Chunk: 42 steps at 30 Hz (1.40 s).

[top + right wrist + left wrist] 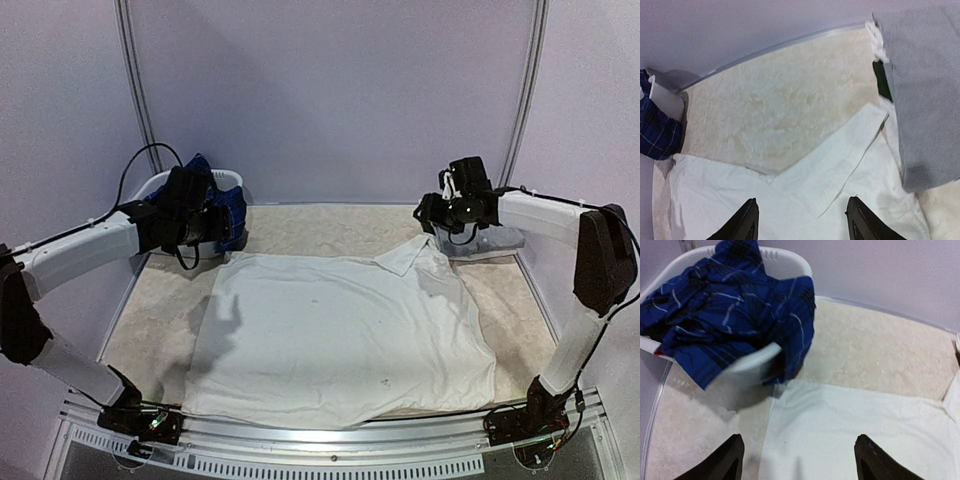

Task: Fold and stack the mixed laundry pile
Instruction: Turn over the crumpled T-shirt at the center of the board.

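Wide and empty, left tool [797, 460] is hovering above the far left corner of the white shirt [340, 340], right tool [802, 220] above its far right corner; shirt is stretching left to right

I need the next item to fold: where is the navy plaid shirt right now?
The navy plaid shirt spills out of the white basket at the far left corner of the table in the top view, just beyond the spread white shirt.

White shirt [340, 335] spread flat, centre; navy plaid shirt [735, 315] crumpled, far left.
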Each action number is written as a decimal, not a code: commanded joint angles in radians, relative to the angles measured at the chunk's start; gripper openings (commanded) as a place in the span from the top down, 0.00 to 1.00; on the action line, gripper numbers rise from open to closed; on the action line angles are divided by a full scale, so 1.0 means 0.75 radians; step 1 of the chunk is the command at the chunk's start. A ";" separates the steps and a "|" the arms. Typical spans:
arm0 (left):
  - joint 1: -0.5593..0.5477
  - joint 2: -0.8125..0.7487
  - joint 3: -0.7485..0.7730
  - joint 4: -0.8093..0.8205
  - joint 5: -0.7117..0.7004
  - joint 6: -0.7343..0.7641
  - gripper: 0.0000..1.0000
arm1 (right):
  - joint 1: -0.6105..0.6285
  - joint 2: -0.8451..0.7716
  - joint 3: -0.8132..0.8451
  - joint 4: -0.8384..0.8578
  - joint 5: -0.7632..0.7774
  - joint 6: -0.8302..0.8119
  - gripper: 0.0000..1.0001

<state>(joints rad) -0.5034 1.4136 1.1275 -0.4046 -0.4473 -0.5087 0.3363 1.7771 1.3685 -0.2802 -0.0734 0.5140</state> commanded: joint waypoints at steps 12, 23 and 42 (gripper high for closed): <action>-0.242 -0.261 -0.398 0.013 0.030 0.010 0.24 | 0.043 0.107 -0.357 0.435 -0.259 0.387 0.54; -0.265 -0.341 -0.465 0.048 0.034 0.007 0.25 | 0.042 0.267 -0.332 0.475 -0.169 0.409 0.58; -0.268 -0.357 -0.497 0.085 0.002 0.008 0.26 | 0.042 0.373 -0.235 0.475 -0.189 0.407 0.74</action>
<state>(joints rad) -0.6876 1.1538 0.7692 -0.3561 -0.4343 -0.5053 0.3656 2.0357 1.1587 0.0853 -0.2157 0.8238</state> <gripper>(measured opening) 0.742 0.284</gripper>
